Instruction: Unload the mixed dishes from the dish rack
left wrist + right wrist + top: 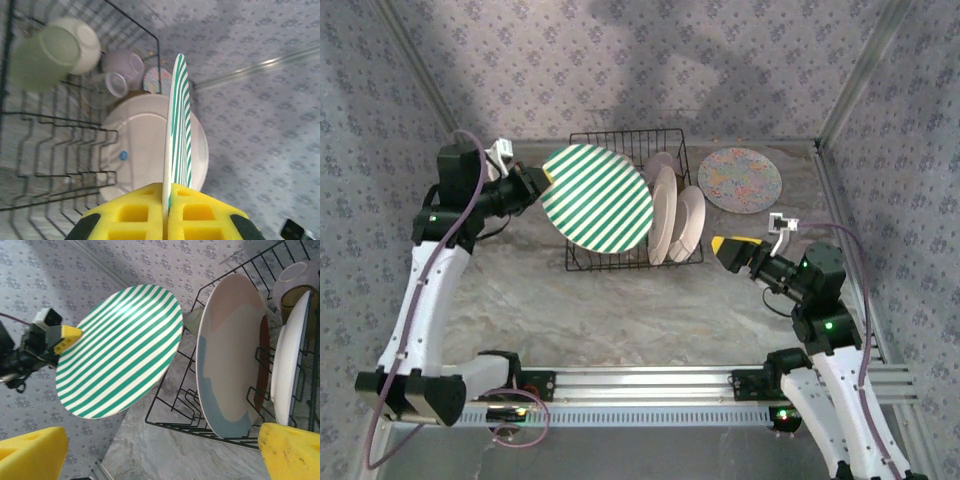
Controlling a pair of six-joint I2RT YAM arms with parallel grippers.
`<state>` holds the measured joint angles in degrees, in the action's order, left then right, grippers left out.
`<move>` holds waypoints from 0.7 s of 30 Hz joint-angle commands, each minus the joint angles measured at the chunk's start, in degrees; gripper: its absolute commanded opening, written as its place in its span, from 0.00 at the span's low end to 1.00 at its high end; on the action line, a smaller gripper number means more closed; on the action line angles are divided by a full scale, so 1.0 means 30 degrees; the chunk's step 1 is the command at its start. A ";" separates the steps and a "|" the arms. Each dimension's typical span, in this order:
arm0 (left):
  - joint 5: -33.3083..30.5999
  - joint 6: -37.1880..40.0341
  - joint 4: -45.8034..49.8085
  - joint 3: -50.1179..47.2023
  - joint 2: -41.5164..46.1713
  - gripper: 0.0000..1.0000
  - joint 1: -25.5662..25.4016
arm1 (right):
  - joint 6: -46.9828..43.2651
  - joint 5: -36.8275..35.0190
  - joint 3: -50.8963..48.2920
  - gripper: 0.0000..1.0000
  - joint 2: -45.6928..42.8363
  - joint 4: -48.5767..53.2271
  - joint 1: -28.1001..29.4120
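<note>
Yellow left jaws clamp the green-striped plate (179,130) edge-on, half-hiding a white plate (140,145); right jaws gape, cropped.

One striped plate (597,198), two racked plates (665,215), one floral plate (740,180), several cups (82,44), one rack (620,140).

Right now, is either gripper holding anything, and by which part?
The left gripper pinches the green-striped plate by its rim. The right gripper is open and holds nothing.
</note>
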<state>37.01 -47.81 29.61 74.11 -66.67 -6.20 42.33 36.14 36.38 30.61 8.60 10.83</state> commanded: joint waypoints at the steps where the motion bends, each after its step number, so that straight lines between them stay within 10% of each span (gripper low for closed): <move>1: 0.5042 -0.3336 -0.6429 -0.0919 -0.0019 0.00 0.0124 | 0.1274 -0.0295 0.0563 1.00 0.0285 -0.1339 0.0365; 21: 0.6297 -0.6101 -1.2240 -0.3691 -0.0275 0.00 -0.2474 | 0.3498 -0.2019 0.2529 1.00 0.3621 -0.3478 0.3874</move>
<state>54.08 -64.60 -1.43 62.94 -68.01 -13.28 51.24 31.42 41.95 41.08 1.87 21.04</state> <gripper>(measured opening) 0.064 0.998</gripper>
